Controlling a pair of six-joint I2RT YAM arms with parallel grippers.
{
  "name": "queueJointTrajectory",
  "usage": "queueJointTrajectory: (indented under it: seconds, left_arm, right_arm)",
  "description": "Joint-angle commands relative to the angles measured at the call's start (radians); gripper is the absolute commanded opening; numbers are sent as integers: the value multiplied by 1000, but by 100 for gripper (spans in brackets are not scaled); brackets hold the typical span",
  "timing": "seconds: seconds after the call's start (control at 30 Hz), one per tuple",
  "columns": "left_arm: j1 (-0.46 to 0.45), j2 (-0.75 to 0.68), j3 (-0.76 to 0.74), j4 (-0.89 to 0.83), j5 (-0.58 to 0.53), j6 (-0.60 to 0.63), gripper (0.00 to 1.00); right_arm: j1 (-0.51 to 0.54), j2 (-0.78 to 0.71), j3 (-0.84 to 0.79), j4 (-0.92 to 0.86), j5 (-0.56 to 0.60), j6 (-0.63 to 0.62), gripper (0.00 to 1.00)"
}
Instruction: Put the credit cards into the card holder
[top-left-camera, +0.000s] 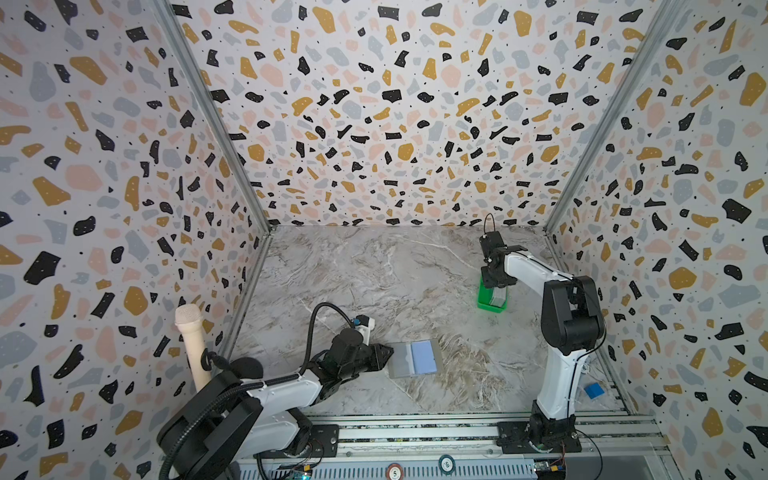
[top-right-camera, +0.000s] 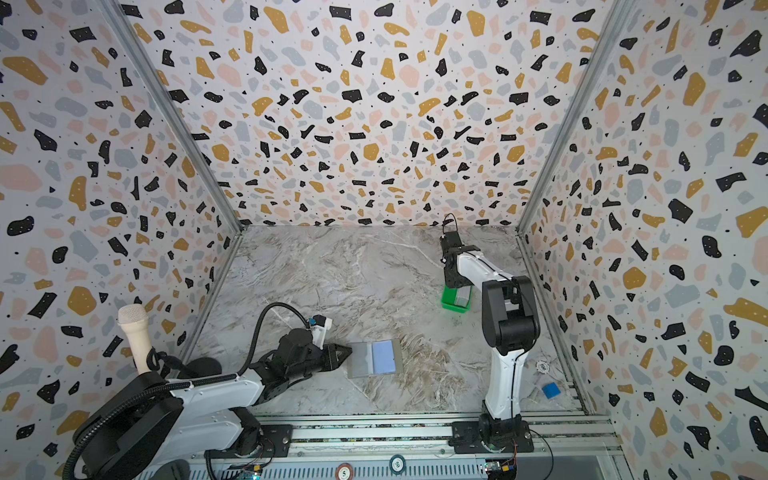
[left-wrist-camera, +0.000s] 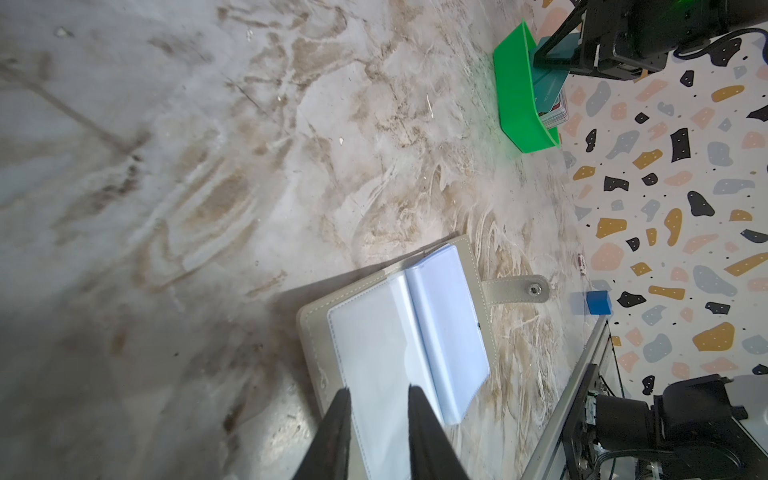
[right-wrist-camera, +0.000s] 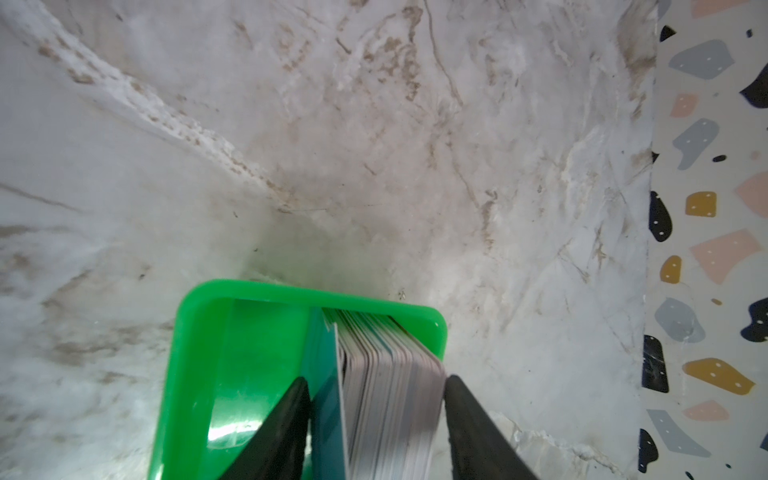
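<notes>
Right gripper (right-wrist-camera: 378, 379) about half open; clamped on anything or not, can't tell. Card holder (top-left-camera: 400, 360) lies open at table front, well apart. Green tray (right-wrist-camera: 199, 332) holds the credit cards (right-wrist-camera: 390, 374) on edge, jaws straddling the whole stack. Pinch only the teal outer card (right-wrist-camera: 325, 395), else several lift.

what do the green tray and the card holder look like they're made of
Green tray: likely glossy moulded plastic, given the bright glare and rounded rim. Card holder: seems matte grey faux leather, with a stitched edge and a metallic-looking snap; its pockets look like clear soft plastic.
</notes>
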Motion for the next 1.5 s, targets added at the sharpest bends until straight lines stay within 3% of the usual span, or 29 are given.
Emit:
queueJointTrajectory:
  seconds: [0.0,0.17,0.37,0.47,0.5,0.6,0.67,0.97,1.13,1.3,1.47]
  left_arm:
    - [7,11,-12,45,9,8,27]
    - [8,18,-13,51,15,8,27]
    - [11,20,-16,51,15,10,27]
    - [13,23,-16,53,16,11,27]
    - [13,25,-16,54,17,10,27]
    - [14,25,-17,56,18,10,27]
    - [14,25,-18,58,20,10,27]
    - [16,38,-22,72,21,11,27]
    - [17,50,-22,82,26,12,27]
    - [18,53,-25,89,31,11,26]
    - [20,45,-32,89,29,8,26]
  right_arm:
    - [8,-18,42,-40,34,6,52]
    - [11,-2,50,-46,39,4,51]
    - [18,2,53,-46,40,3,37]
    - [19,8,60,-49,33,1,35]
    - [19,11,62,-52,33,1,38]
    - [20,9,59,-47,35,6,73]
    - [17,4,48,-42,38,16,82]
    - [-3,17,-34,-10,-41,36,93]
    - [-17,27,-78,2,-75,43,90]
    - [-11,30,-89,41,-161,-3,73]
    - [30,78,-34,44,-217,-54,65]
